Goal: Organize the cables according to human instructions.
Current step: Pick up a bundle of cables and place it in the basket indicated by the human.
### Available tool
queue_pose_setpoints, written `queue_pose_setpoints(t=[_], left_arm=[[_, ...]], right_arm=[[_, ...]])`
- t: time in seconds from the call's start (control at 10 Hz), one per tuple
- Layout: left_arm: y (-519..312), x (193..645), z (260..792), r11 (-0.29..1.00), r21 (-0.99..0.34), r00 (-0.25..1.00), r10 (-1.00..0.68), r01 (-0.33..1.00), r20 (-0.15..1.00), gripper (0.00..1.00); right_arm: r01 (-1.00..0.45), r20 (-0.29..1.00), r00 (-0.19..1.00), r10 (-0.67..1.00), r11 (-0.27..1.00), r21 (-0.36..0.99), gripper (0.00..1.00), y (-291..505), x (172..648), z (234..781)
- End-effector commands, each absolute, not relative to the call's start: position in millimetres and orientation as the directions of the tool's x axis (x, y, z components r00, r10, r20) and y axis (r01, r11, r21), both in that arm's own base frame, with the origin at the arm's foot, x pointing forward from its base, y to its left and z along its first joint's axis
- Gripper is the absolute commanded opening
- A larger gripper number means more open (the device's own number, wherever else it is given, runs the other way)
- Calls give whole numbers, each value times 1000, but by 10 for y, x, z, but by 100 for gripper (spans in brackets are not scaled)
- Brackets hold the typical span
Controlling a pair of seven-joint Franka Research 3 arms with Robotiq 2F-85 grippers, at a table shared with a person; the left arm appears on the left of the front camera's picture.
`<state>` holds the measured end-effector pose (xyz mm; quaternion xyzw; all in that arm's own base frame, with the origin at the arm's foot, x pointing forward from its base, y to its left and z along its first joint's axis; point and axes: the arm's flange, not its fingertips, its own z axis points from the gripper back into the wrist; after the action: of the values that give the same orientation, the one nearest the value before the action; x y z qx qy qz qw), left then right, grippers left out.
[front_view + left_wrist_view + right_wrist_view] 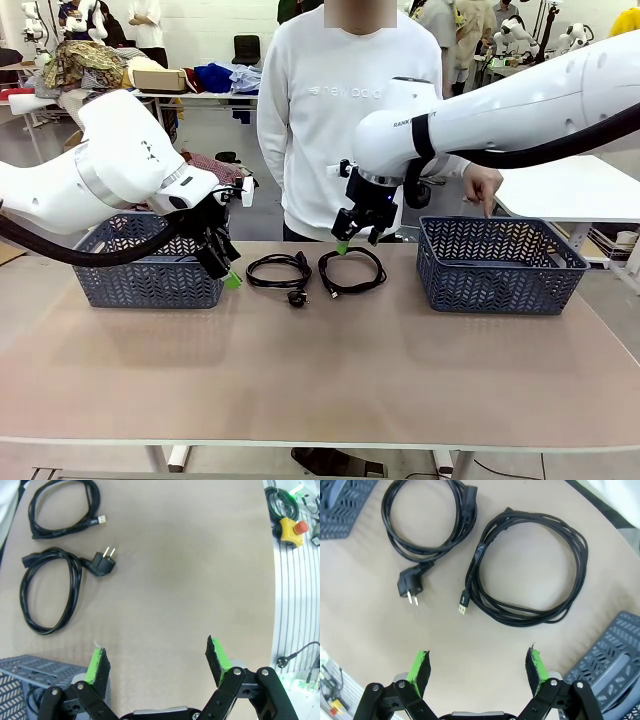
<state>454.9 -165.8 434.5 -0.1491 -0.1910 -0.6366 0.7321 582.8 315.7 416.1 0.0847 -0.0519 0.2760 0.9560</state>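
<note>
Cables (296,296) lie as two black coils on the table (320,380), and we begin at our own grippers. Our right gripper (358,241) hangs with its jaws spread wide and nothing between them, above the table by the coil nearest the right basket (495,290). Its wrist camera looks down on that coil, the USB cable (479,555), and shows the metal connector (463,606), which the front view leaves too small to make out.

Our left gripper (224,272) is likewise wide open and empty. It is well away from the right basket, just beside the front corner of the left basket (150,288). The plug cable (470,505) lies one coil farther from the right basket than the USB cable, the two close but apart. Both wrist views show its two-pin plug (409,586) plainly.

The front view adds a person's hand (485,188), one finger pointing down at the far rim of the right basket. The left wrist view adds a yellow box with a red button (290,532) beyond the table's edge.

Small letters on our right arm read partly "RANK". We can read only "new" in the pale print on the person's white top.
</note>
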Motion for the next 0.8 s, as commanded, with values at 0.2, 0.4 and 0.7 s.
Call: queue_pose_setpoints(t=[0.2, 0.4, 0.7], left_arm=[[-1646, 4557, 4355, 146, 25, 118, -875, 989, 470, 100], [-1646, 4557, 4355, 146, 25, 118, -875, 989, 470, 100], [-1646, 4557, 4355, 146, 25, 118, -875, 989, 470, 100]], right_arm=[[-398, 111, 915, 387, 912, 99, 100, 3534, 6098, 3950], [-362, 93, 929, 358, 931, 38, 100, 3688, 6225, 3776], [-321, 48, 946, 321, 947, 1, 100, 3793, 6392, 3607]])
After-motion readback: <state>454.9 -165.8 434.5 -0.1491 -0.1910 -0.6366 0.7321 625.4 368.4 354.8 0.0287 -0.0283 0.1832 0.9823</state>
